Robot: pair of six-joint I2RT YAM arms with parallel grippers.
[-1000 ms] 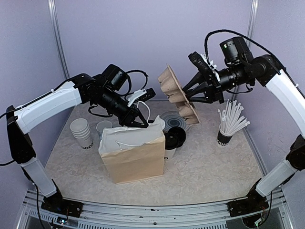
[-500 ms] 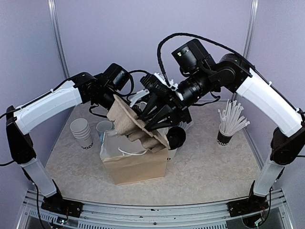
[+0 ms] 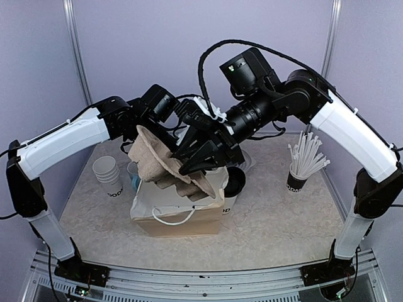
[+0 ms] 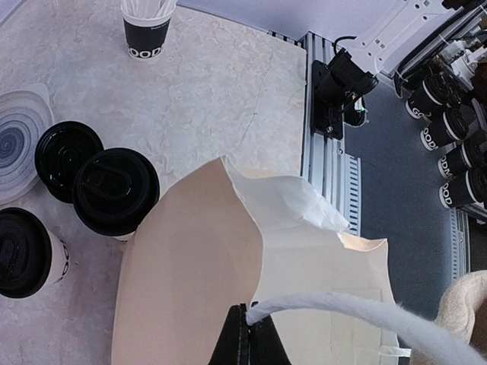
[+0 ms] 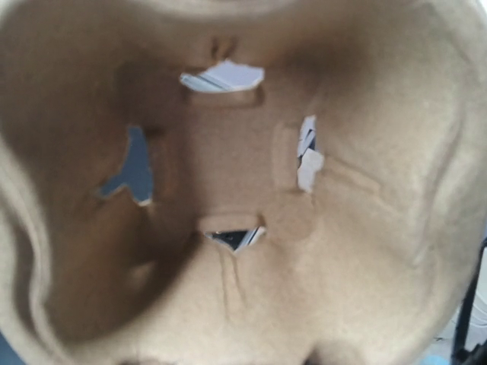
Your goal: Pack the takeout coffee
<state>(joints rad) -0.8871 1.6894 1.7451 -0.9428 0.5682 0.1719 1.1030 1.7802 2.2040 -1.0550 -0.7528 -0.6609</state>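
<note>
- Takeout coffee [image 3: 234,182] stood on the marbled worktop [image 3: 277,220] just right of the paper bag [image 3: 179,217]: white tapered paper, round black plastic lid.
- My left tool [image 4: 247,334] was pressed together on the bag's white cord handle [image 4: 342,304].
- My right tool [image 3: 192,167] pinched a tan, fibrous moulded-pulp carrier [image 3: 157,157], tilted over the bag's mouth.
- Bare worktop lay between the bag and the black straw cup [image 4: 144,38], lettered "OOD" in part.

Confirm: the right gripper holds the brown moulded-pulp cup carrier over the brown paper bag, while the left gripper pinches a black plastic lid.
Wrong on the lid: the left gripper pinches the brown paper bag's white cord handle, as the left wrist view shows.
</note>
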